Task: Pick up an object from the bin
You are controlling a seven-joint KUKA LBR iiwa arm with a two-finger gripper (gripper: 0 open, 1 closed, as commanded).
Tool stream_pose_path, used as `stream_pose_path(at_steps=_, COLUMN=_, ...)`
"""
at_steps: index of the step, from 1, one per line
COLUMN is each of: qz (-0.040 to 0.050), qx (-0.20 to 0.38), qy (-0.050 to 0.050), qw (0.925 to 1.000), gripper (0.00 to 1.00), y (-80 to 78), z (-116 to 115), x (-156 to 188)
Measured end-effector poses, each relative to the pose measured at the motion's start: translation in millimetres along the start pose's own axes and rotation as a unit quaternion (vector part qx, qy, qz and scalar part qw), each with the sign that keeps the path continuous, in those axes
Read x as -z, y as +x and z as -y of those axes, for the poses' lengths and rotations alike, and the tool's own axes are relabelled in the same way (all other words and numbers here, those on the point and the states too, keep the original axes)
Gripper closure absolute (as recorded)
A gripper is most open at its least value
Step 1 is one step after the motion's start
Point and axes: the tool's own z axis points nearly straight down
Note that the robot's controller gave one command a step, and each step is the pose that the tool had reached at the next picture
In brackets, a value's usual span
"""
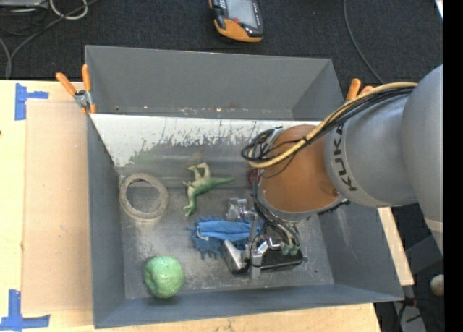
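My gripper [246, 252] is low in the bin's front right part, under the arm's orange cover. It stands at the right end of a blue crumpled thing [219, 233] that lies on the bin floor, and seems to touch it. A black flat thing [281, 259] with a small green spot lies just right of the gripper. A green toy dinosaur [197, 184] lies a little behind the blue thing, towards the middle of the bin.
A clear tape roll [144, 196] lies flat at the left. A green ball [163, 276] rests in the front left corner. The arm and its cables cover the bin's right side.
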Motion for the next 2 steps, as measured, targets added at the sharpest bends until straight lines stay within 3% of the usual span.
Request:
stream_pose_path(at_steps=1, qz=0.0013, qx=0.034, qy=0.001, qw=0.9994, gripper=0.00, y=-0.1, z=-3.6, x=0.0)
stream_pose_path(at_steps=2, qz=0.0040, qx=0.076, qy=-0.001, qw=0.9971, gripper=1.00, y=-5.9, z=-36.0, x=-4.6)
